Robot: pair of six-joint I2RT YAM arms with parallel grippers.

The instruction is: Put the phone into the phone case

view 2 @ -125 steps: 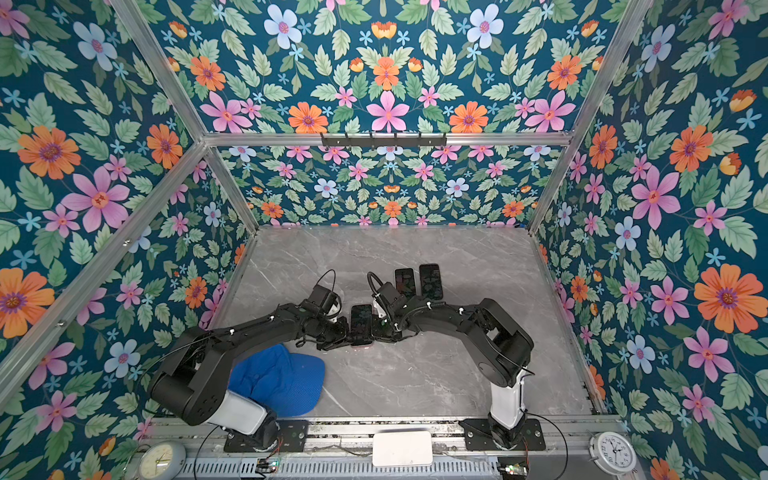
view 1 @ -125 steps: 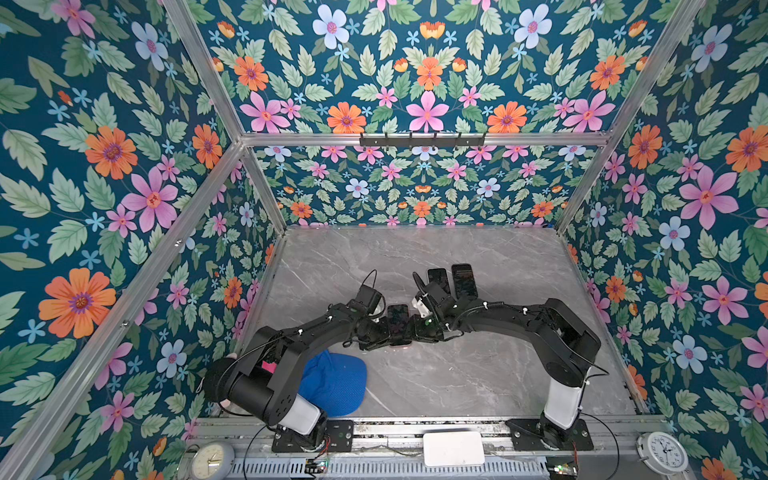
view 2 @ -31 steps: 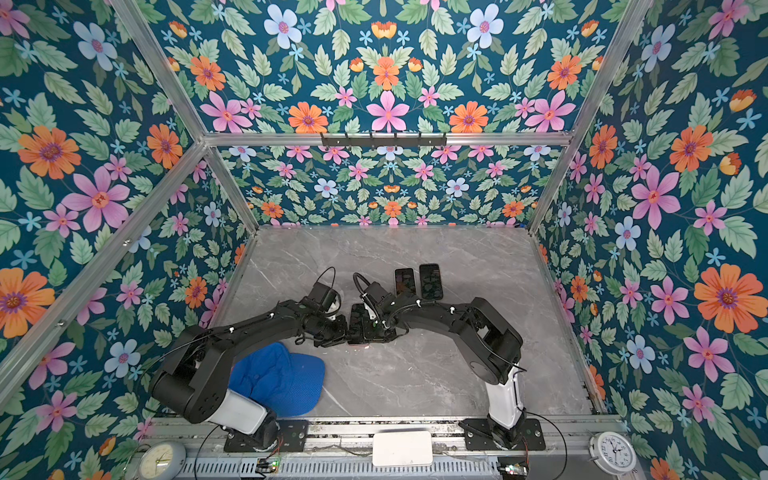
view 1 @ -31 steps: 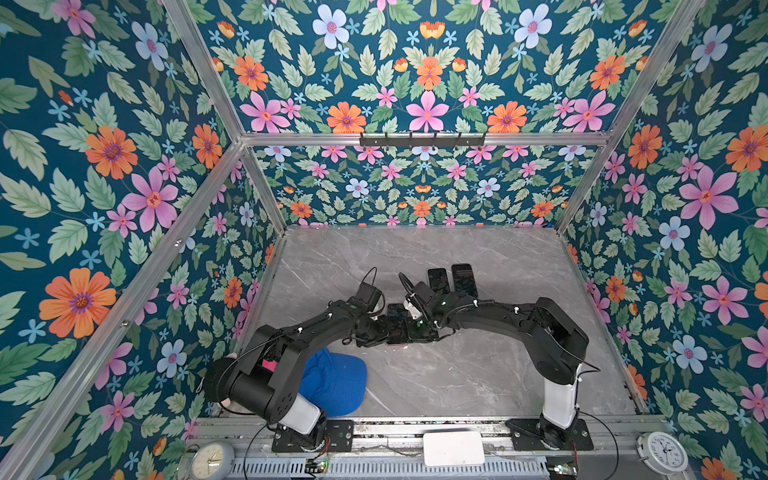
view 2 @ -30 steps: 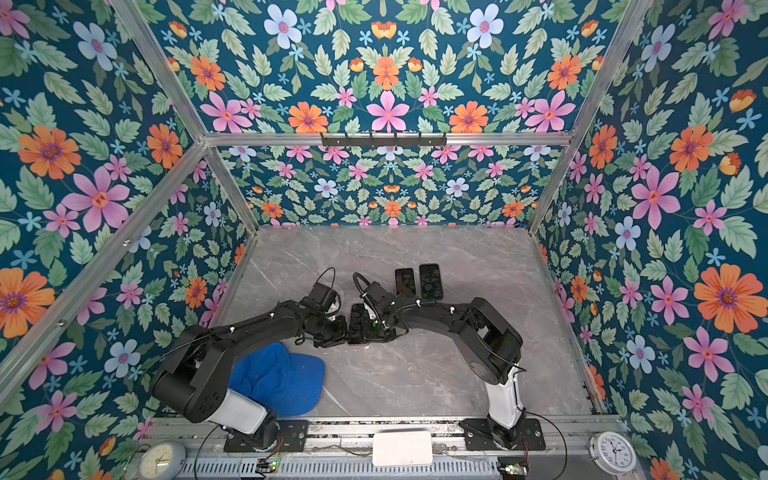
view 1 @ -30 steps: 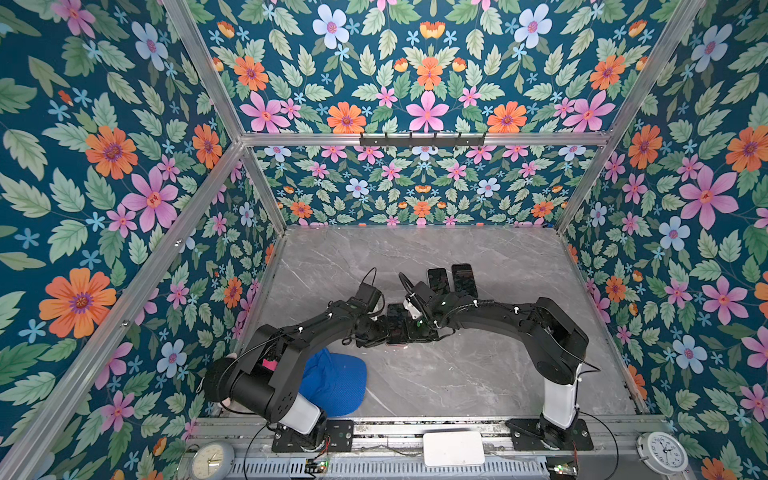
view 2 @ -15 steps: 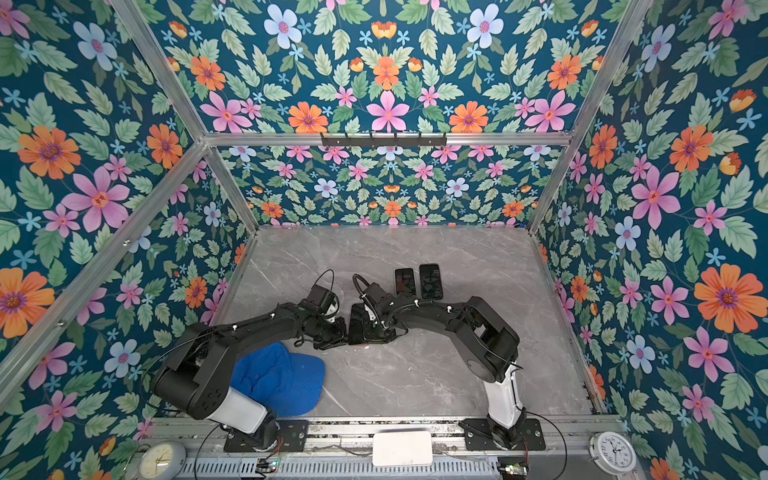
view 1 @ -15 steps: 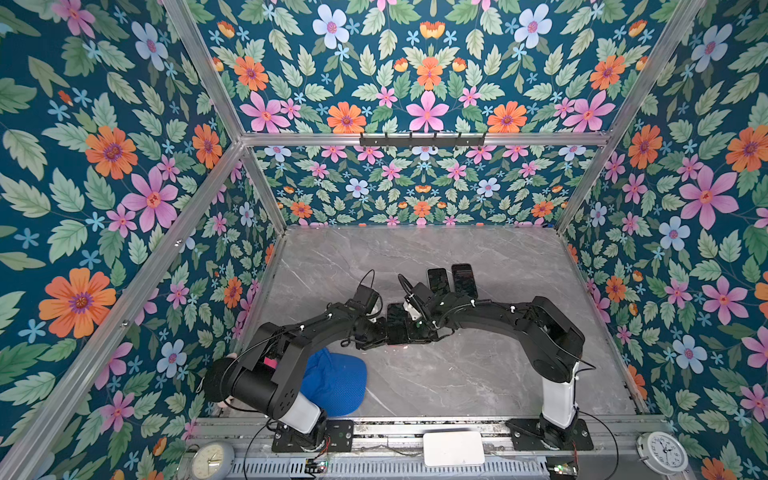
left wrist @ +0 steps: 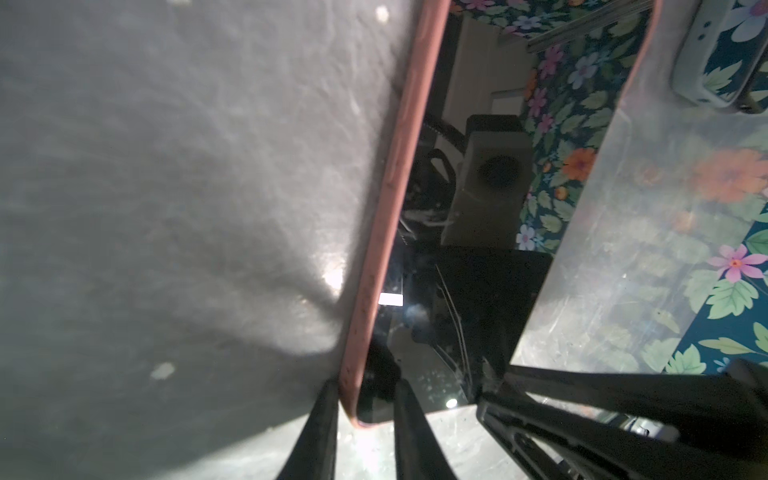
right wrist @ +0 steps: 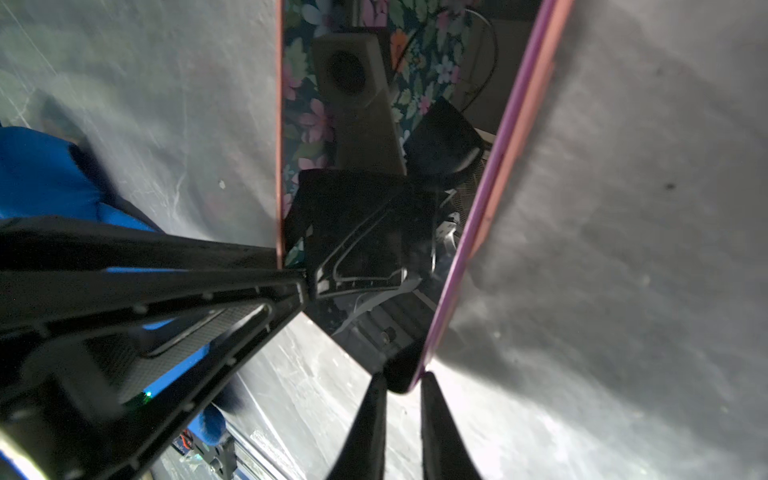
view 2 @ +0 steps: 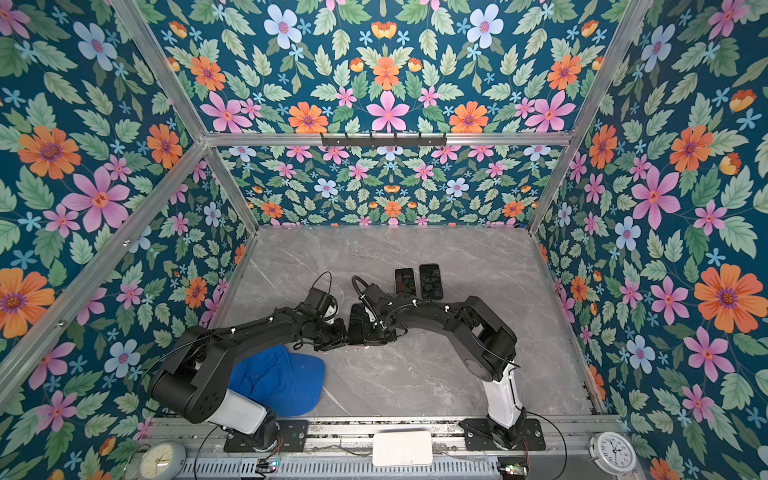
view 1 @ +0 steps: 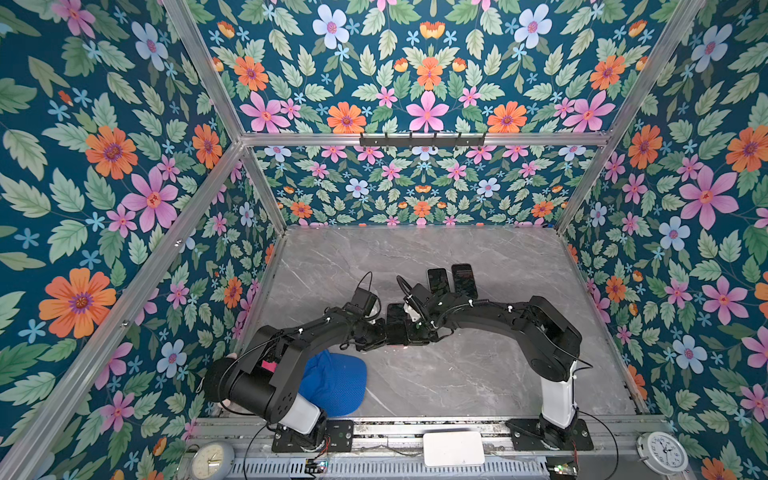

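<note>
- Two grippers meet at the near end of the phone (view 1: pixel 395 316), which lies flat, screen up, in the middle of the table (view 1: pixel 457 374) between the arms.
- Left gripper (left wrist: pixel 363 386): the jaws are almost together astride the near-left corner of the salmon phone case (left wrist: pixel 390 187). One finger is outside the rim and one over the glass, so it looks pinched onto that rim.
- Right gripper (right wrist: pixel 401 378): the jaws are nearly closed with the phone's near-right corner between the tips. I read it as gripping the phone itself.
- The step in hand, as I judge it, is seating the phone in the case. Along the left side the salmon rim wraps the glass edge. Along the right side the phone's purple edge (right wrist: pixel 478 208) shows as its own line beside the rim, so that side seems not snapped in.
- The next move probably calls for the left gripper to steady the case while the right one presses the purple edge down past the rim. It should press lightly, or the case may skate on the smooth table.
- Several things are hard to make out. In both top views the wrists cover the phone's near end and the case colour is lost. Both wrist views cut off the far end, so the fit at the far corners cannot be told. Reflections fill the screen.
- Two more phones (view 1: pixel 464 280) lie far right of centre, well apart from the work. A blue cap (view 1: pixel 332 382) sits near left, partly under the left arm.
</note>
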